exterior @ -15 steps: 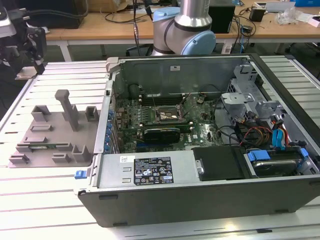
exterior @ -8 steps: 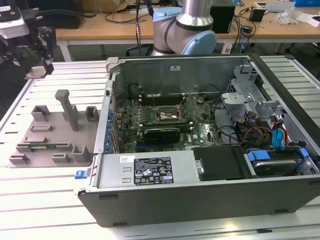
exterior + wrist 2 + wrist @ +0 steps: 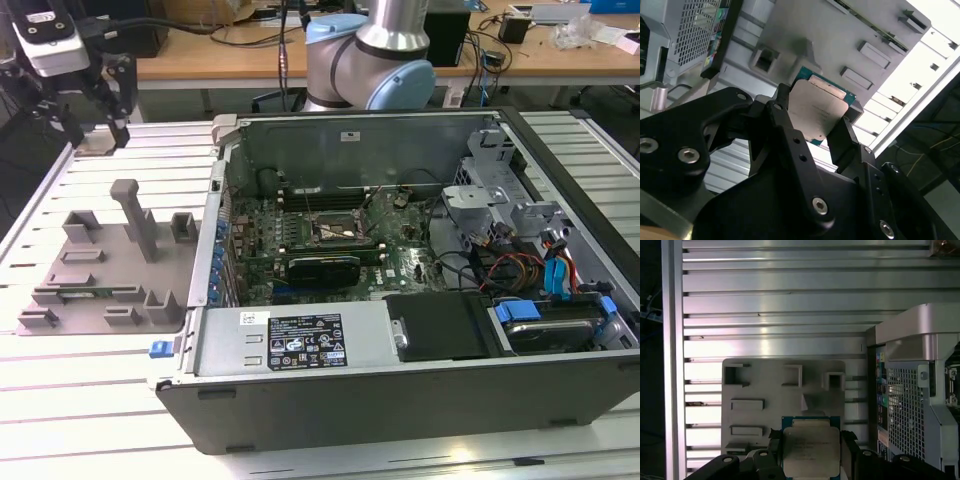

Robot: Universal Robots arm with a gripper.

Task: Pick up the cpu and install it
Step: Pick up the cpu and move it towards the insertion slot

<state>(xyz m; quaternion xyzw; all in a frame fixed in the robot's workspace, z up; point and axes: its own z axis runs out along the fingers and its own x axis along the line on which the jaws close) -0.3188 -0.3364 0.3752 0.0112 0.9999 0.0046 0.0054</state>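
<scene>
The cpu (image 3: pixel 817 107) (image 3: pixel 811 450) is a small square chip with a silvery metal top and a thin green rim. My gripper (image 3: pixel 815 116) (image 3: pixel 811 445) is shut on it, one black finger (image 3: pixel 782 107) on each of two opposite edges. In the exterior view the gripper (image 3: pixel 95 112) hangs high at that view's far left, above the slatted table and behind the grey tray (image 3: pixel 110 270). The tray (image 3: pixel 785 390) (image 3: pixel 840 45) lies below the held chip. The motherboard's square socket frame (image 3: pixel 338 232) sits inside the open computer case (image 3: pixel 400 300), well off to the exterior view's right of the gripper.
The grey tray has upright posts (image 3: pixel 135 215) and small pockets. The case's metal wall (image 3: pixel 215 230) (image 3: pixel 912 385) rises between tray and motherboard. Cables and drive cages (image 3: pixel 540 260) crowd the case's right side. The arm's base (image 3: pixel 370 55) stands behind the case.
</scene>
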